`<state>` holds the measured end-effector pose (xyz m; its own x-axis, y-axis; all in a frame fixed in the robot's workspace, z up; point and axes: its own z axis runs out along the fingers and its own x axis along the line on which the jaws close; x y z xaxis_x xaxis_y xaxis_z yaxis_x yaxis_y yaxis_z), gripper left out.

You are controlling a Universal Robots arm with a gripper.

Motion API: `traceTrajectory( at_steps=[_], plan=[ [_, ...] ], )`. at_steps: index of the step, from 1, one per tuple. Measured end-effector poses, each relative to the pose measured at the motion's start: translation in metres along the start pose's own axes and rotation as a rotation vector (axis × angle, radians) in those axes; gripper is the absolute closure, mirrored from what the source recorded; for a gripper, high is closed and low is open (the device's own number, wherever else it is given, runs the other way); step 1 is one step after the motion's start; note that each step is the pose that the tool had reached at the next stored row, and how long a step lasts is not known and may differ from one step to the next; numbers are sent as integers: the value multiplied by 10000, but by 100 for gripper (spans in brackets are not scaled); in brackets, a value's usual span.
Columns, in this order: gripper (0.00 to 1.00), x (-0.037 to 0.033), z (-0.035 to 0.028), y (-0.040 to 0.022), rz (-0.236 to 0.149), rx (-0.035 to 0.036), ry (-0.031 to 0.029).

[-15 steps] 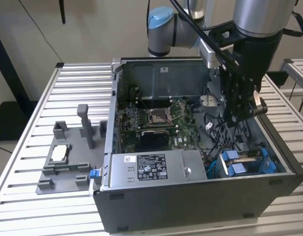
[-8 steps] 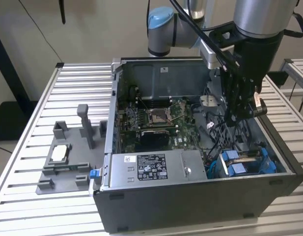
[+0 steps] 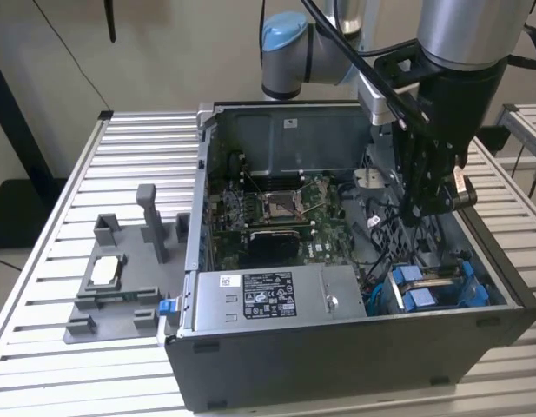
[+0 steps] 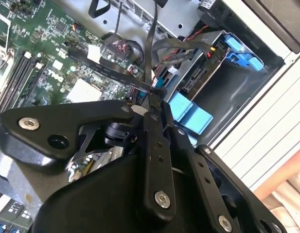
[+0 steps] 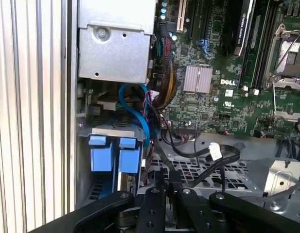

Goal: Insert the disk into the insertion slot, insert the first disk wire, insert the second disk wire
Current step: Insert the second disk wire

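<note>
While the disk [image 5: 114, 151] sits slotted, the claw [image 4: 156, 97] pinches a black wire [image 4: 150, 43].

— Where's the silver-grey hard drive in its blue plastic carrier [image 3: 428, 288]?

— In the dark metal drive cage [image 3: 441, 261], at the open computer case's [image 3: 354, 365] corner on the exterior view's right. The grey power-supply box [image 3: 272, 294] sits beside it, the green motherboard [image 3: 281, 213] behind.

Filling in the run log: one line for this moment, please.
blue-framed silver disk: seated in dark grey cage slot | black gripper: shut on thin black wire | above open case, near the cage
</note>
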<state>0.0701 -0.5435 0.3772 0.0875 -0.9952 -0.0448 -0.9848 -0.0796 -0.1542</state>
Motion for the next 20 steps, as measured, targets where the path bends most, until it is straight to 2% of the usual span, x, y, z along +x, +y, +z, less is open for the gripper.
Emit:
traceTrajectory(
  at_steps=[5, 7, 15, 20],
  plan=[
    [84, 32, 6, -28, 0, -2, 0],
    [84, 62, 12, -59, 0, -13, -1],
    [84, 329, 44, -96, 7, -130, -11],
    [84, 459, 107, -124, 13, -177, -38]
  ],
)
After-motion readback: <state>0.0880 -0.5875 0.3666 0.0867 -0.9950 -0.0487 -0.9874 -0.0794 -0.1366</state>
